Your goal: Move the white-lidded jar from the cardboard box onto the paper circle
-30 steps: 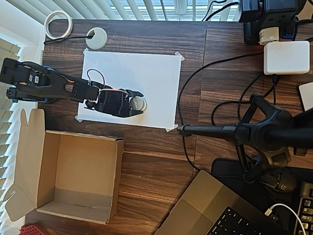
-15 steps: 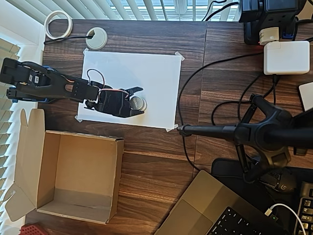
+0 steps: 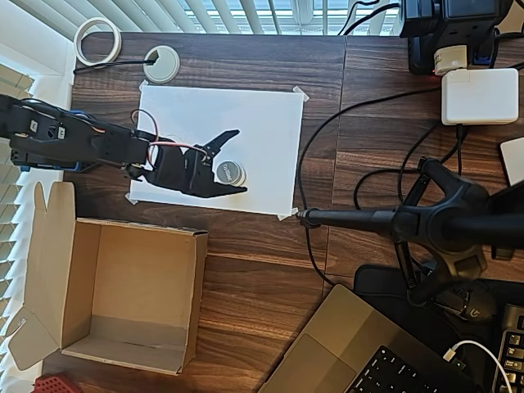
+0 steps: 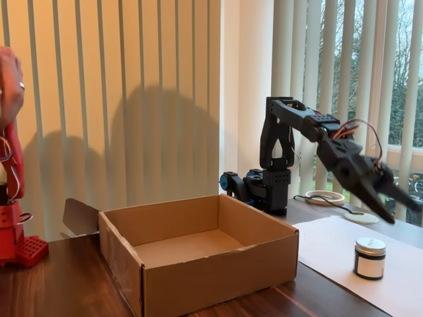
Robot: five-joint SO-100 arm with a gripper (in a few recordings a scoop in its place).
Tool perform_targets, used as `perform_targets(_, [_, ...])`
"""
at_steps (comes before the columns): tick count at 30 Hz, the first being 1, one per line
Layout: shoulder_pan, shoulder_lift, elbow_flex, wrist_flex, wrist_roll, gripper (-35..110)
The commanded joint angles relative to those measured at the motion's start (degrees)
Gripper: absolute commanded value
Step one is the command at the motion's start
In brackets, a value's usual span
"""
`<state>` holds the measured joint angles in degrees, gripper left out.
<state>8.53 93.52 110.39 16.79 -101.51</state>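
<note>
The white-lidded jar [image 3: 230, 173] stands upright on the white paper sheet [image 3: 262, 123], also seen low at the right in the fixed view [image 4: 370, 258]. My black gripper [image 3: 238, 161] is open, its fingers spread wide on either side of the jar as seen from above. In the fixed view the gripper [image 4: 398, 200] hangs blurred above and slightly behind the jar, not touching it. The paper circle cannot be made out; the arm covers that spot. The cardboard box [image 3: 139, 286] sits empty at the lower left, in front of the arm's base in the fixed view [image 4: 198, 267].
A roll of white tape [image 3: 97, 39] and a white grommet [image 3: 161, 63] lie beyond the sheet's far corner. A black camera stand [image 3: 442, 221], cables, a white charger [image 3: 479, 96] and a laptop [image 3: 352, 352] fill the right side. A red object [image 4: 10, 165] stands at the far left.
The gripper's fingers have spread wide and let go of the jar, and the gripper has risen off it. The jar stays in place on the sheet.
</note>
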Motion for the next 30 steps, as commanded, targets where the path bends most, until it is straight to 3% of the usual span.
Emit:
perform_targets(1, [-1.1,12.7,2.0,-2.9,18.6,55])
perform_targets(5, [-3.5,19.0,6.9,-3.0,38.7,55])
perform_targets(11, [-9.7,34.5,20.8,-2.0,57.8,54])
perform_targets(16, [-13.7,53.3,35.7,5.3,62.1,53])
perform_targets(22, [-16.8,72.9,49.0,13.4,62.5,23])
perform_targets(30, [-19.8,85.9,55.7,21.5,71.1,16])
